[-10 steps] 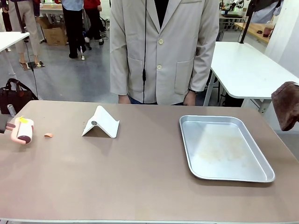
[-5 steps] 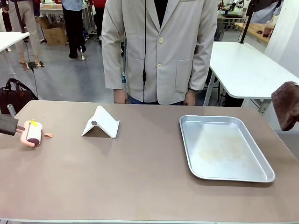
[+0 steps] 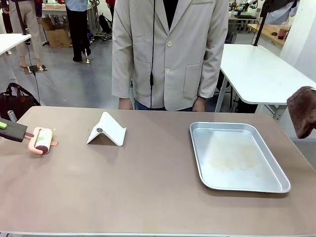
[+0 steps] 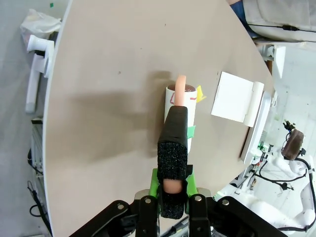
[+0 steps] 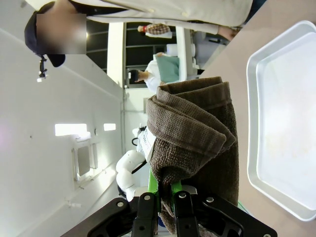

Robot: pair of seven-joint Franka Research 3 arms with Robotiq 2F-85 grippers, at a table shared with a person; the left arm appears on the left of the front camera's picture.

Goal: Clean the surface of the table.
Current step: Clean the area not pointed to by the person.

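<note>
The floor [image 3: 74,84] is smooth and grey, and the light over it is bright and even. In the front view a white-topped table [image 3: 261,69] on white legs stands at the right. The corner of another white table [image 3: 10,42] shows at the left edge. A black bag [image 3: 15,101] with brown handles sits on the floor near that corner. Farther back a cardboard box [image 3: 59,35] rests on the floor, and a wooden workbench [image 3: 269,30] stands at the far right. In the right wrist view a white ceiling [image 5: 29,74] carries a lit rectangular light panel [image 5: 71,129].

Plain matte taupe tabletop [image 3: 148,192]; silver tray [image 3: 237,158]; white stand [image 3: 111,129]; pink-handled lint roller [image 3: 42,140]; dark brown towel [image 3: 302,111]; beige jacket [image 3: 177,54].
</note>
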